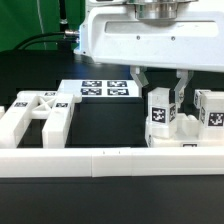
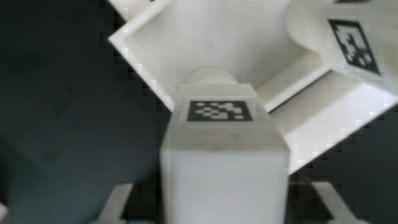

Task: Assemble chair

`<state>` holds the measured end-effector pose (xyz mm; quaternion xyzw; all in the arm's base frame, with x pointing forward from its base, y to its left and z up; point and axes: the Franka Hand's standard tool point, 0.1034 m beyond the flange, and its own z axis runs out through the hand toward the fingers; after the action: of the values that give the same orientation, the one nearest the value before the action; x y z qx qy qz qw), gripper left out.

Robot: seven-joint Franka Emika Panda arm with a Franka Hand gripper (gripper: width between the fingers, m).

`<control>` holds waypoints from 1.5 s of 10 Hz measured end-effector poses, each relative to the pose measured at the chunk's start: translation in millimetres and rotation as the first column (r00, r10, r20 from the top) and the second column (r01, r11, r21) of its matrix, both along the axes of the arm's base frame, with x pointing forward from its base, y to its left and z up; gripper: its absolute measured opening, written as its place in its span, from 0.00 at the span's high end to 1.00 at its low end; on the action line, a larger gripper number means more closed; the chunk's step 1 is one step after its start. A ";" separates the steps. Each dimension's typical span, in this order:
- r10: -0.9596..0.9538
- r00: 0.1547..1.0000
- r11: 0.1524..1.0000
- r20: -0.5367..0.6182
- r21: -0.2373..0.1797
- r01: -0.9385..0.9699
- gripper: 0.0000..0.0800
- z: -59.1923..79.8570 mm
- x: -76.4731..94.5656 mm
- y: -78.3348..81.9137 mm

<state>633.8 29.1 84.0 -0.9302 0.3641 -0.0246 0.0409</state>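
A short white chair post (image 1: 160,118) with a black-and-white tag stands upright just behind the border wall, right of centre in the exterior view. My gripper (image 1: 162,92) comes down over its top, one finger on each side, shut on it. In the wrist view the post (image 2: 222,140) fills the space between my fingers (image 2: 128,202), and my gripper (image 2: 226,206) straddles it. An X-braced chair frame (image 1: 40,112) lies at the exterior view's left. Another tagged chair piece (image 1: 210,110) stands to the post's right. Beyond the post, the wrist view shows an angled white slab (image 2: 178,40).
The marker board (image 1: 105,90) lies flat behind the parts, mid-table. A long low white border wall (image 1: 110,160) runs along the front. In the wrist view a tagged piece (image 2: 356,40) is close beside the post. The table surface is black.
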 end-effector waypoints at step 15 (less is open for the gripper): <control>-0.553 0.831 0.829 -0.061 0.059 0.556 0.22 0.0 0.9 17.7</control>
<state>634.7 46.8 84.0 -0.7829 0.6194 -0.0029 0.0591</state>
